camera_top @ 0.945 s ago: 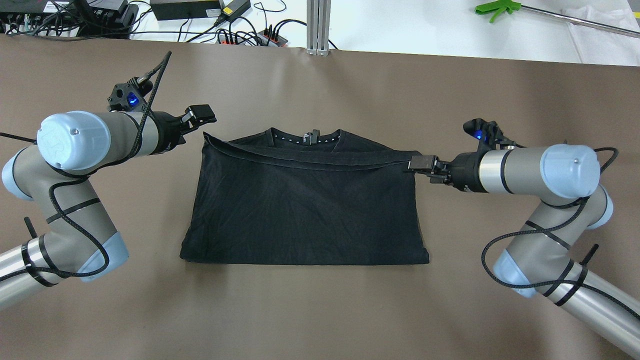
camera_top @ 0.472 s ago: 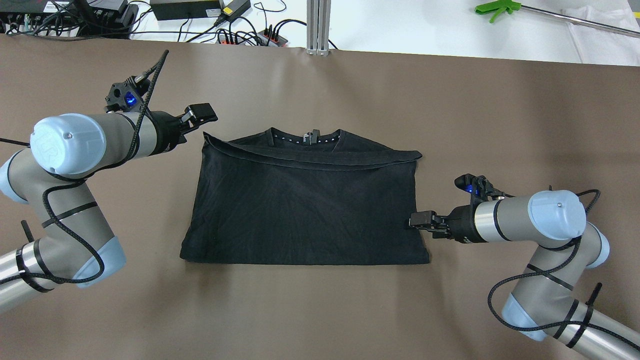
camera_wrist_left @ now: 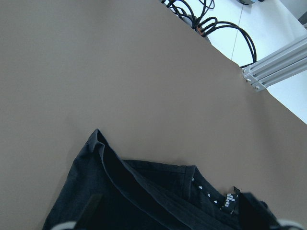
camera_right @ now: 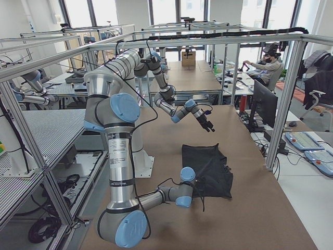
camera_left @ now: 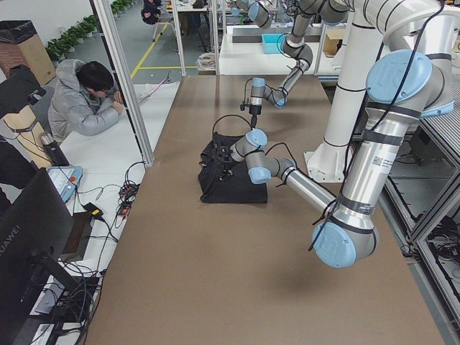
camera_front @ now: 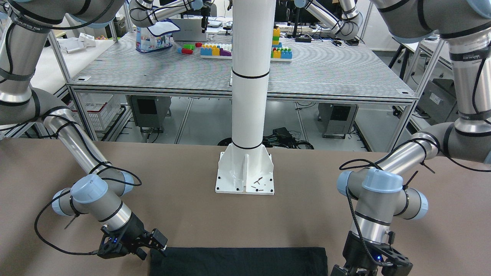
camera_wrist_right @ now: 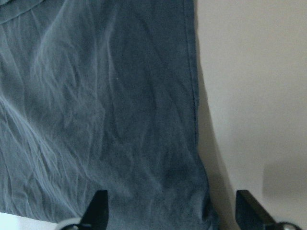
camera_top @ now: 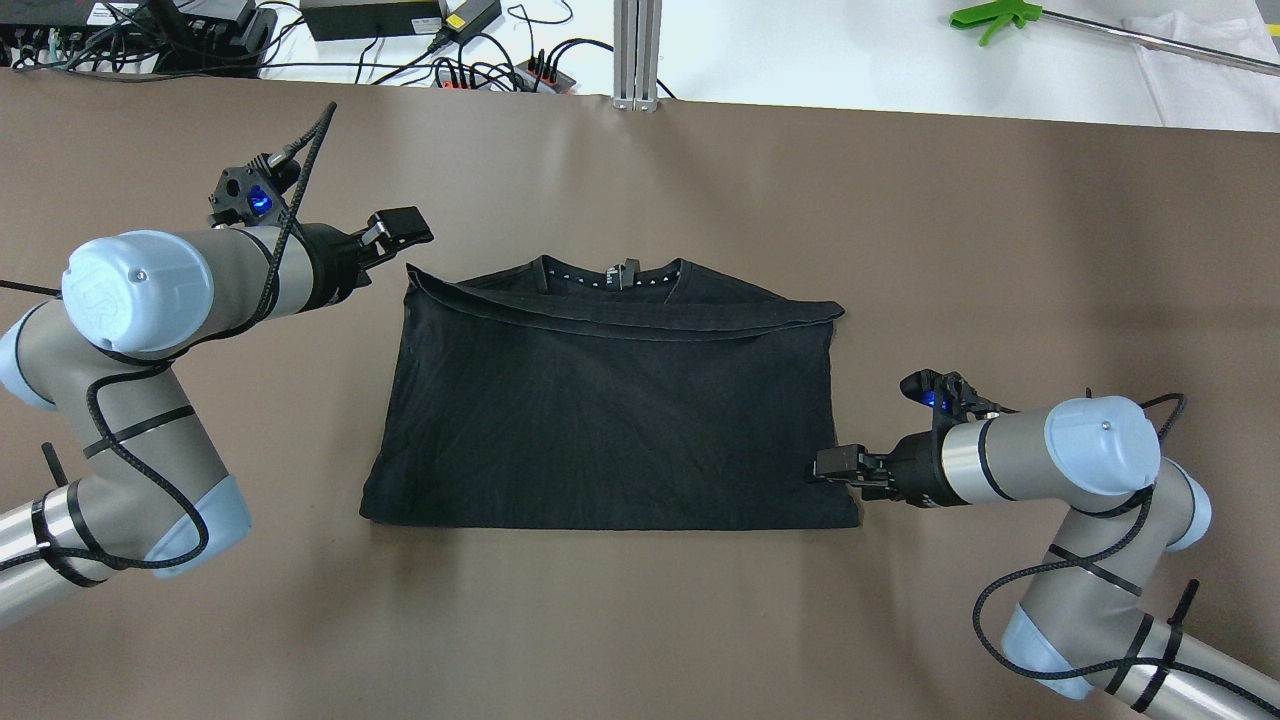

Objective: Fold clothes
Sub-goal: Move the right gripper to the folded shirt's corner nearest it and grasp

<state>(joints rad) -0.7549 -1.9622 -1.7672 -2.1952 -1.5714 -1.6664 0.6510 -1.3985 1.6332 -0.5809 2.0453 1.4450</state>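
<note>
one black garment (camera_top: 600,420) on brown table (camera_top: 640,620)

Bright, even indoor light; soft shadows.
Faint shadows lie on the brown surface (camera_top: 640,620). The right wrist view washes the black garment (camera_wrist_right: 120,120) bluish, with the right claw (camera_wrist_right: 172,213) blurred at the bottom edge.

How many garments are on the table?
1: the black garment, folded flat, left gripper by its far-left corner, right gripper at its near-right edge. Anything beneath would be hidden.
</note>
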